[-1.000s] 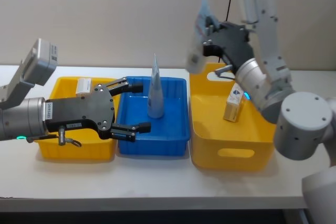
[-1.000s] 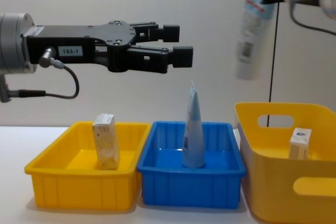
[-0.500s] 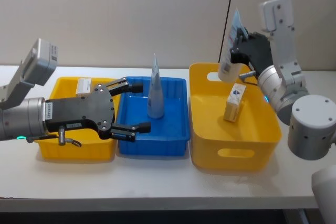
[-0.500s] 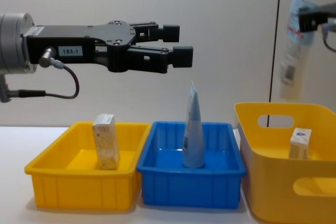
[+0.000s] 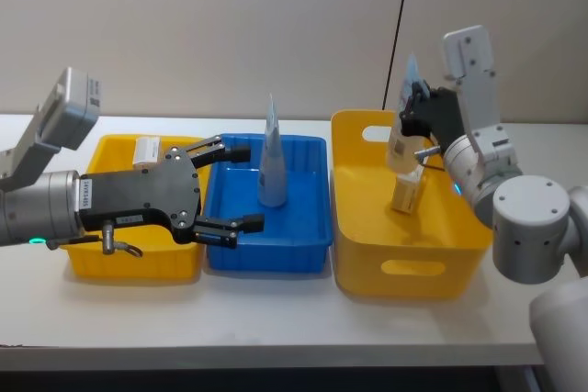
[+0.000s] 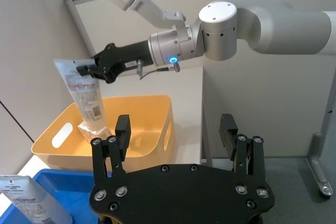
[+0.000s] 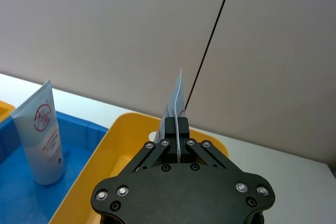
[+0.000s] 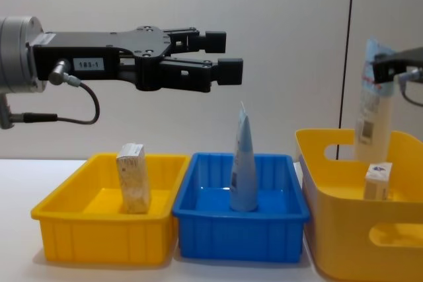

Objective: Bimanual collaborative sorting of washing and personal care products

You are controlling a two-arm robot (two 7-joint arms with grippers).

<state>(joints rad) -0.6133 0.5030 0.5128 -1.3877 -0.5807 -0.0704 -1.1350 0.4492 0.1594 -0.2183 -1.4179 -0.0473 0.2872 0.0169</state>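
Observation:
My right gripper (image 5: 415, 103) is shut on the top seam of a pale-blue pouch (image 5: 401, 126). The pouch (image 8: 371, 117) hangs upright, its lower end inside the big yellow bin (image 8: 344, 229), close to a small white box (image 8: 377, 181). In the right wrist view the jaws are pressed on the pouch's edge (image 7: 176, 109). A second pouch (image 5: 270, 158) stands upright in the blue bin (image 5: 266, 250). A tan box (image 8: 132, 177) stands in the left yellow bin (image 8: 99, 232). My left gripper (image 5: 241, 183) hovers open and empty above the seam between those two bins.
The three bins stand side by side on the white table (image 5: 276, 328), with a plain wall close behind. A black cable (image 5: 400, 25) runs down the wall behind the big yellow bin. Free table surface lies in front of the bins.
My right gripper has carried the pouch rightward from near the blue bin, then lowered it into the big yellow bin. The left arm has not moved.

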